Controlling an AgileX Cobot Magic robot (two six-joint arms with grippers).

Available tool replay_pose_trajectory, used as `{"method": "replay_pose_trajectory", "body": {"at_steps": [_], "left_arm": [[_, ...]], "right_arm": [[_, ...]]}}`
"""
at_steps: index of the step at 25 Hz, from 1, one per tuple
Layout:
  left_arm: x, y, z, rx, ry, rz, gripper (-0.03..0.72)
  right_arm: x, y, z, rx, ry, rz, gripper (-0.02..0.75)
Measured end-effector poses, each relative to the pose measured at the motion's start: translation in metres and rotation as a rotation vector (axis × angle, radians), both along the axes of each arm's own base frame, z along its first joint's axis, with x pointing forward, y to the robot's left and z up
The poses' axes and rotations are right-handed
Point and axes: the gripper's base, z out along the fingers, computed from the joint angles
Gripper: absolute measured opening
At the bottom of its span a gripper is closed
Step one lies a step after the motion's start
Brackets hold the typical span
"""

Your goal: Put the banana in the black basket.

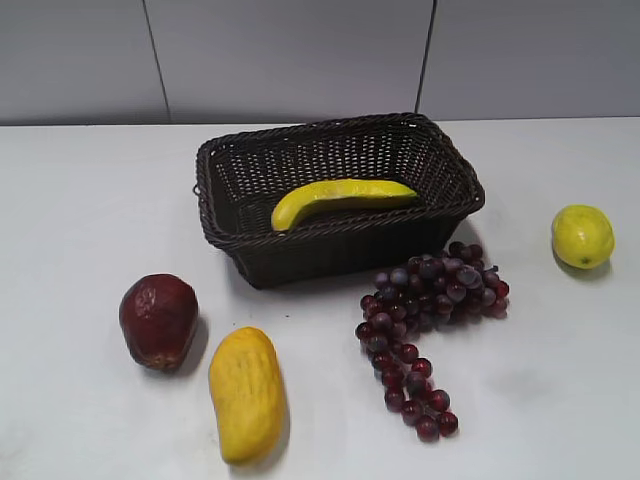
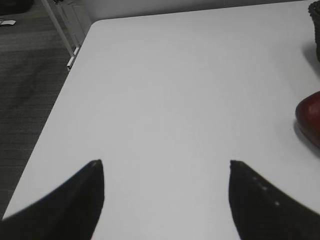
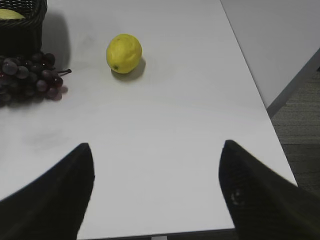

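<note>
The banana is long, curved and bright yellow. It lies inside the black basket, a dark woven basket at the table's back middle. A corner of the basket with a bit of the banana shows at the top left of the right wrist view. My left gripper is open and empty over bare table near the left edge. My right gripper is open and empty over bare table near the front right corner. Neither gripper shows in the exterior view.
A dark red fruit and a stubby yellow-orange fruit lie front left. Purple grapes lie in front of the basket, and a lemon sits at the right. The table's edges show in both wrist views.
</note>
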Motion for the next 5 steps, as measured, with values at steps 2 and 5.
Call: {"method": "replay_pose_trajectory", "body": {"at_steps": [2, 5], "left_arm": [[0.0, 0.0, 0.0, 0.0, 0.0, 0.0, 0.575], [0.0, 0.0, 0.0, 0.0, 0.0, 0.0, 0.575]], "right_arm": [[-0.0001, -0.0002, 0.0, -0.001, -0.001, -0.002, 0.592], [-0.0001, -0.0002, 0.0, 0.0, -0.001, 0.001, 0.592]]}}
